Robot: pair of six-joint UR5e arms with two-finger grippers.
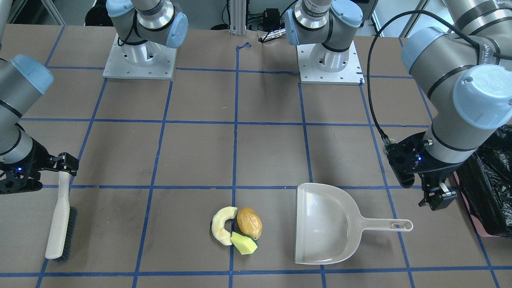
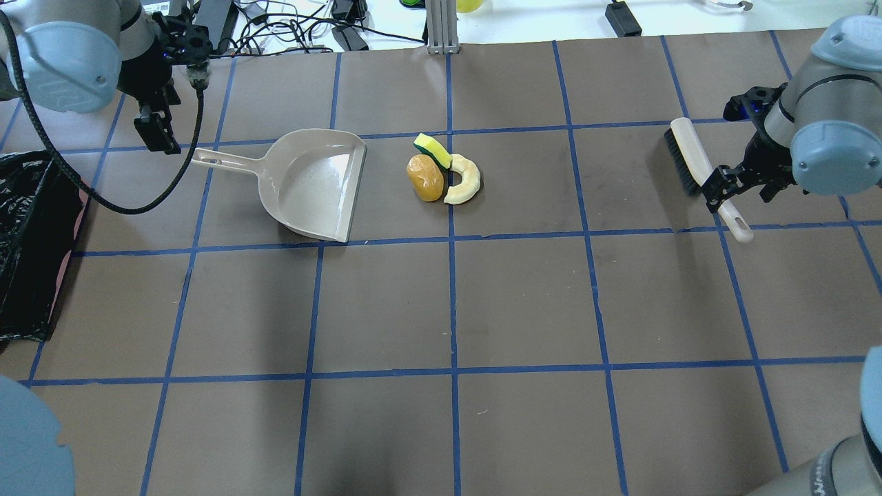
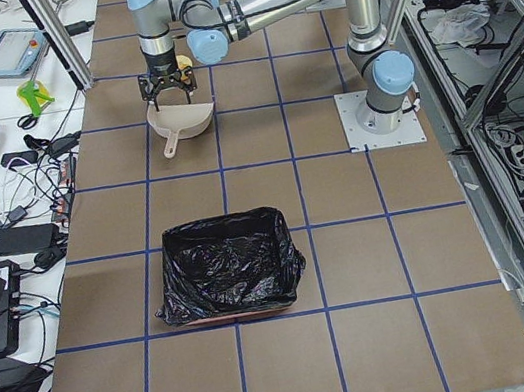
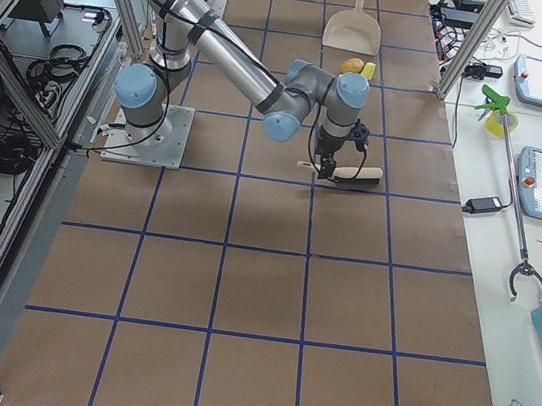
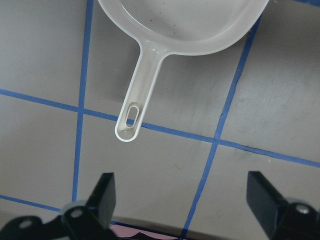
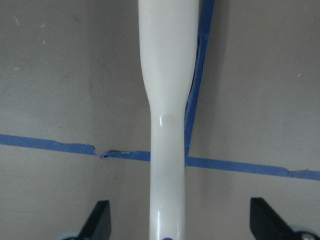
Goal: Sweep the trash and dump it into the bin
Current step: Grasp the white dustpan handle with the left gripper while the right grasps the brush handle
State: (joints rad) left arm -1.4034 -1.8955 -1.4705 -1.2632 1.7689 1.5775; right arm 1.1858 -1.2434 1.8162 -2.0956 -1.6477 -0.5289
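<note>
The trash lies in one cluster on the brown table: a cream crescent slice [image 1: 221,230], a brown-yellow potato-like lump [image 1: 249,223] and a yellow wedge with a green edge [image 1: 244,243]. A beige dustpan [image 1: 324,224] lies beside them, its mouth toward them. My left gripper [image 5: 183,197] is open and empty, just off the tip of the dustpan handle [image 5: 134,112]. My right gripper [image 6: 180,220] is open and straddles the white handle [image 6: 167,125] of a black-bristled brush [image 2: 692,162] lying flat. The pink bin with its black bag [image 2: 31,248] stands at the table's left end.
Blue tape lines grid the table. The two arm bases [image 1: 140,60] [image 1: 330,60] stand on plates at the robot's edge. A black cable [image 2: 158,193] loops from the left wrist over the table near the dustpan handle. The bin also shows in the exterior left view [image 3: 228,278].
</note>
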